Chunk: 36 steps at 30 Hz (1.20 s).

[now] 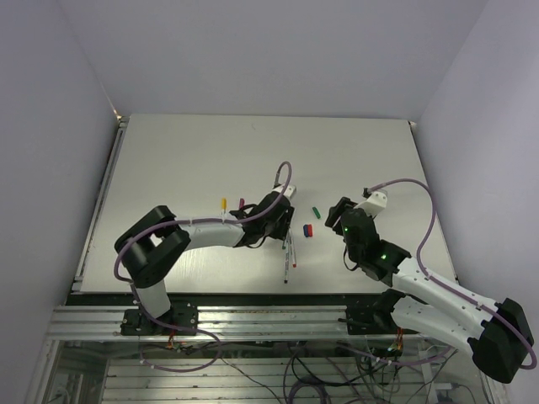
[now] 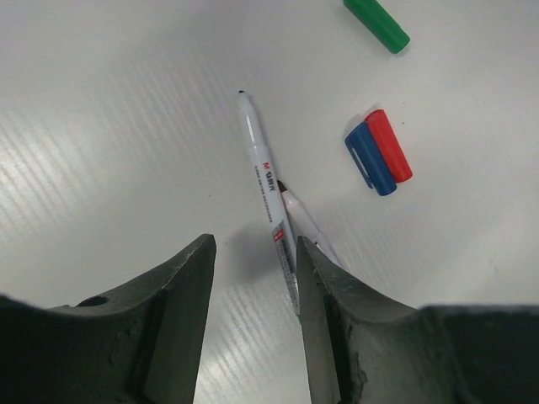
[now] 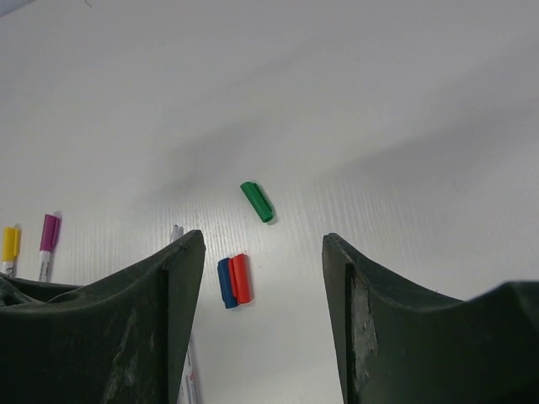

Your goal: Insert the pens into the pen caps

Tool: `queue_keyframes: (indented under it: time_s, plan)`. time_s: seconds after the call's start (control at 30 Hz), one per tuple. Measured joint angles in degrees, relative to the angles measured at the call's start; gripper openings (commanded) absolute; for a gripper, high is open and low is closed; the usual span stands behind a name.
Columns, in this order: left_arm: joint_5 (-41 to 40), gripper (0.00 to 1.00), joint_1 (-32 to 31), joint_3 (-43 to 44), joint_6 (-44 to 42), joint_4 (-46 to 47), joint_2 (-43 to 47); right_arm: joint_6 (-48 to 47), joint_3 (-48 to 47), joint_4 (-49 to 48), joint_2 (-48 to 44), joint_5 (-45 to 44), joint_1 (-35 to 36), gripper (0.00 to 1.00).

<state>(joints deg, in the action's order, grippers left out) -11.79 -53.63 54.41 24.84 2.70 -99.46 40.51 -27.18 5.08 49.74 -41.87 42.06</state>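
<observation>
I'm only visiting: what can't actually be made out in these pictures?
Left wrist view: the printed pen and a second pen run behind a finger of the left gripper, so their ends are hidden; the green cap is cut by the top edge.
Right wrist view: the yellow-capped pen and purple-capped pen vanish behind a finger of the right gripper.
Top view: those loose pens are too small to read any print on.

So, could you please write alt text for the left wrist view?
The left end effector hangs open over two overlapping white pens. A blue cap and a red cap lie touching; a green cap lies apart.
</observation>
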Motion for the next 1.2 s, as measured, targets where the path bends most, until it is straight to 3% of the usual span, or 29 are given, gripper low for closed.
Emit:
queue_keyframes:
  time_s: [0.83,1.2]
  plan:
    - [-3.8,0.48,-2.49,2.56,0.0,-0.87,-5.95,0.81,0.63,-0.07,-0.11,0.5,0.0,0.57]
    - [-7.65,0.4,-2.8,6.32,0.22,-3.5,-8.68,0.83,0.63,-0.07,-0.09,0.81,0.0,0.56]
